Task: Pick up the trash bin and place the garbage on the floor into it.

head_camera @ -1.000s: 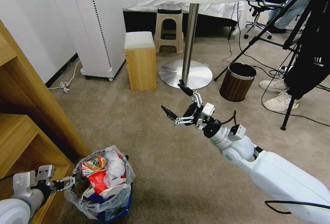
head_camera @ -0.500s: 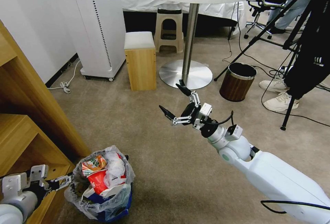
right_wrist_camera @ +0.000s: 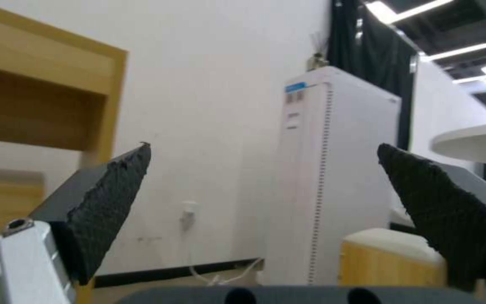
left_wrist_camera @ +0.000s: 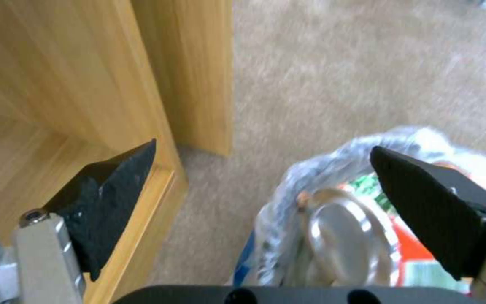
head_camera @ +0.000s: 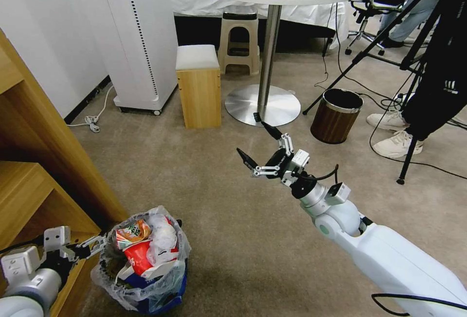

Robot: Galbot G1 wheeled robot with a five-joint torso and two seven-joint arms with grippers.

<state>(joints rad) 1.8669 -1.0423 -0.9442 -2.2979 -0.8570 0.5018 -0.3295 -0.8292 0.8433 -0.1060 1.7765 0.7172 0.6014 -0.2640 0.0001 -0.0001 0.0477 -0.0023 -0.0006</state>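
The trash bin [head_camera: 146,278], black with a crinkly whitish bag and a blue patch, stands on the beige floor [head_camera: 219,219] at the lower left. It is heaped with garbage: a red-white paper cup [head_camera: 141,258], an orange wrapper [head_camera: 132,232] and white tissue [head_camera: 163,236]. My left gripper [head_camera: 92,247] is open at the bin's left rim, beside the wooden shelf. In the left wrist view the left gripper [left_wrist_camera: 263,145] stands wide apart above the bag [left_wrist_camera: 322,169] and a silver can [left_wrist_camera: 341,238]. My right gripper [head_camera: 254,140] hangs open and empty over bare carpet; the right gripper [right_wrist_camera: 263,145] faces the wall.
A wooden shelf unit [head_camera: 44,176] crowds the bin's left side. Farther off stand a wooden stool [head_camera: 198,85], a round table's metal base [head_camera: 262,105], a brown metal-rimmed bin [head_camera: 336,115] and a white cabinet [head_camera: 141,34]. Tripod legs, cables and a person's shoes [head_camera: 394,137] occupy the right.
The left arm has risen a little while its gripper stays at the bin's rim. The right gripper has shifted slightly to the right, still open.
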